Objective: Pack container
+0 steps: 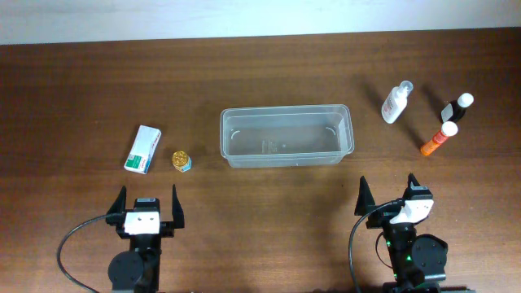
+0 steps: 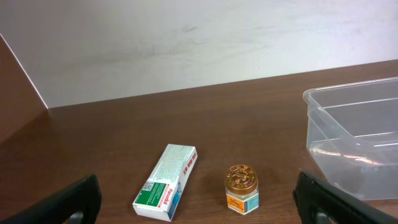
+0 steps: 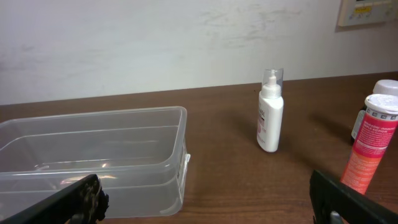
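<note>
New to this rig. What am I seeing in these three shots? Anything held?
Two robot arms sit at a brown table, each ending in a two-finger gripper. One picture looks straight down; the other two come from cameras on each wrist, dark fingers showing at the bottom corners. The left gripper and right gripper are open and hold nothing. Mid-table stands an empty clear container. By the left arm are a white-and-green box and a gold-lidded jar; by the right arm, a white bottle, a black bottle and an orange tube.
</note>
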